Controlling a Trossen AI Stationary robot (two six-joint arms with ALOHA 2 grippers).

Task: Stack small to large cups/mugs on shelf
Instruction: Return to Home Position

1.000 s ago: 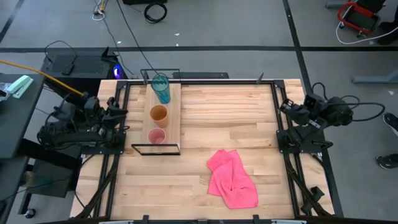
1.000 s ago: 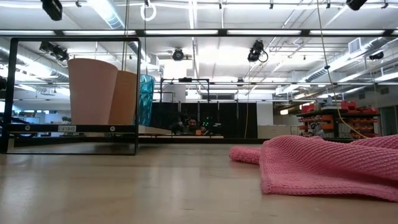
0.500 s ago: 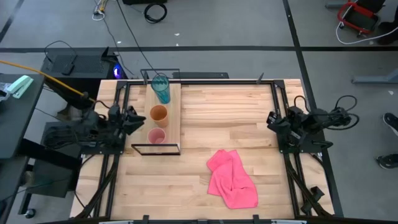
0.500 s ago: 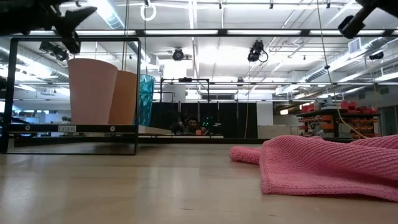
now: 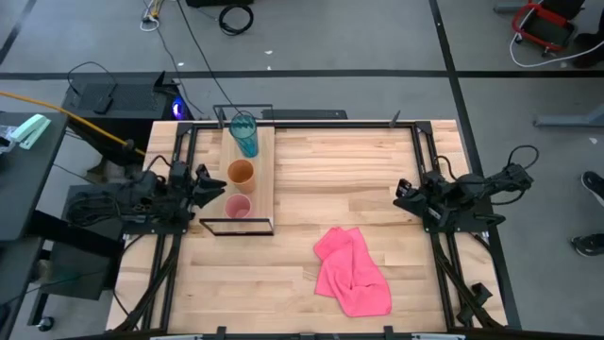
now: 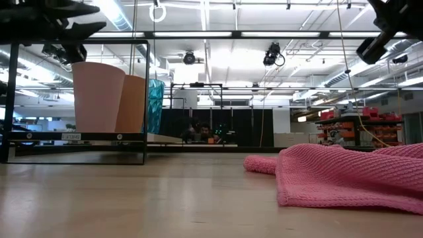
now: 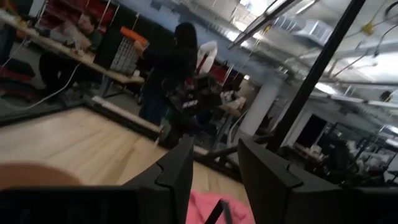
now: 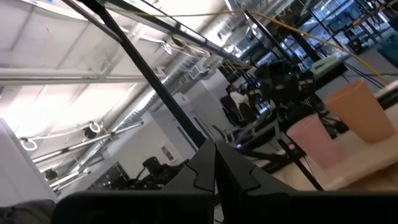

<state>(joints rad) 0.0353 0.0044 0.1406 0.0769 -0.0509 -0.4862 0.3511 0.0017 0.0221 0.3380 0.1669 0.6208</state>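
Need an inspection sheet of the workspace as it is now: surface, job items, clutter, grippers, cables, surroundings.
Surface: wooden table, no spills seen.
Job's things: shelf on the table's left part; three cups upright in a row on it, apart, not nested: teal cup at one end, orange cup in the middle, pink cup at the other end.
Clutter: pink cloth crumpled on the table, clear of the shelf.
Grippers: left gripper beside the shelf near the pink cup, fingers open, empty; right gripper over the table's right side, fingers shut, empty.
Cables: yellow cable left of the table; black cable coiled on the floor.
Surroundings: red cart on the floor; people at benches behind.
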